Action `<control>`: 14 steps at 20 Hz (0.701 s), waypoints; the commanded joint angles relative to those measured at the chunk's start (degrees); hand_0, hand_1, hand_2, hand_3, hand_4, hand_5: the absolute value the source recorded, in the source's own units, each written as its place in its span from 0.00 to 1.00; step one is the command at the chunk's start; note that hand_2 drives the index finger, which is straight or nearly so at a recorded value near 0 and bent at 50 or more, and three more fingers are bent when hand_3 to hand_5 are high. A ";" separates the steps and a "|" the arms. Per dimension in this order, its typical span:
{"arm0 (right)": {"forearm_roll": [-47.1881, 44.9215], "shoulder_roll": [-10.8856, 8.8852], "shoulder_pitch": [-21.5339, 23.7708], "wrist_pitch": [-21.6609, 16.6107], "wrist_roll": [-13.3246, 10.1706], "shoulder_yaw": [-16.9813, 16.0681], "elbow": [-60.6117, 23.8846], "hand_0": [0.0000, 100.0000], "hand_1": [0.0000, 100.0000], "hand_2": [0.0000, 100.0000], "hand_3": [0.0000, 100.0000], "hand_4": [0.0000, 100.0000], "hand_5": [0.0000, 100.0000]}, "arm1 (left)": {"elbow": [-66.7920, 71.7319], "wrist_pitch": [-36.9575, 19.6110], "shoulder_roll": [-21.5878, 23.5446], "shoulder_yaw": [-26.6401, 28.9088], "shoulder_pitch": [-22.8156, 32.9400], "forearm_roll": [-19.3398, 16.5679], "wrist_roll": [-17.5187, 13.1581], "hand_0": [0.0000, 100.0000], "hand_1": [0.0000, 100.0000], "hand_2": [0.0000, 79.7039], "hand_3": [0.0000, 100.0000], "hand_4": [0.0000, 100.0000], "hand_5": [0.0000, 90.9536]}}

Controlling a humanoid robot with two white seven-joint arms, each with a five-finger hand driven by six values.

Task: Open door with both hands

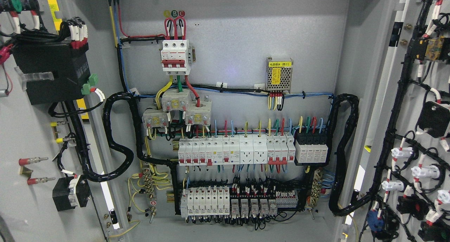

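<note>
I see neither hand in my view, so I cannot tell how their fingers stand. Both doors already stand swung wide: the left door [31,136] fills the left edge of the frame, the right door [418,129] the right edge, each carrying black wire bundles on its inner face. Between them the cabinet back panel [239,41] lies open, with a red-handled breaker [175,55] at upper centre, a row of white switches [235,150] below, and a bare grey stretch along the top.
</note>
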 commanded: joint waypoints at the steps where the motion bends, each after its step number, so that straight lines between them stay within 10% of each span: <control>1: 0.06 0.05 0.24 -0.38 0.04 -0.82 1.10 0.21 0.13 0.00 0.00 0.00 0.00 | -0.79 -0.02 -0.04 0.00 -1.67 0.00 0.04 0.00 0.00 0.00 0.01 0.00 0.00; 11: 0.67 -4.69 8.05 -2.39 -0.93 -12.34 -3.36 0.21 0.14 0.00 0.00 0.00 0.00 | -2.11 -0.02 0.04 -0.09 -1.76 0.17 0.04 0.00 0.00 0.00 0.01 0.00 0.00; 14: 3.38 -6.54 11.40 -4.34 -6.88 -12.61 -8.73 0.21 0.14 0.00 0.00 0.00 0.00 | -10.33 -0.02 0.48 -0.26 -0.88 0.00 0.04 0.00 0.00 0.00 0.01 0.00 0.00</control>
